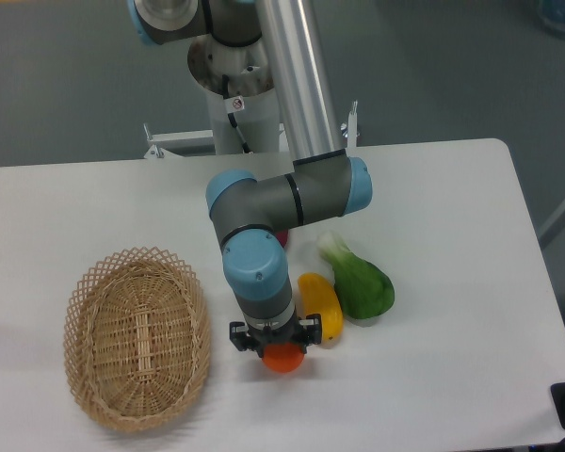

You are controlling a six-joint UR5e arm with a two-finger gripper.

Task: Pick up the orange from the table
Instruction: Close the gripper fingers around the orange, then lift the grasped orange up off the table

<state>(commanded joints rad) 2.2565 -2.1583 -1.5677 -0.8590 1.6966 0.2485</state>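
Gripper [282, 350] is straddling the orange [283, 359] right of the basket [137, 336]; whether it's clamped, I cannot tell. Firm, round, probably slippery: grip across its middle.

I work in a robotics lab: my grey-and-blue arm's base is bolted by a large white smooth-topped table [433, 188] over grey floor [66, 85].

I see a woven wicker basket [137, 337] near the table's front-left corner, and toward the middle a yellow-orange vegetable [321, 306] lying just beside a green leafy vegetable [360, 281].
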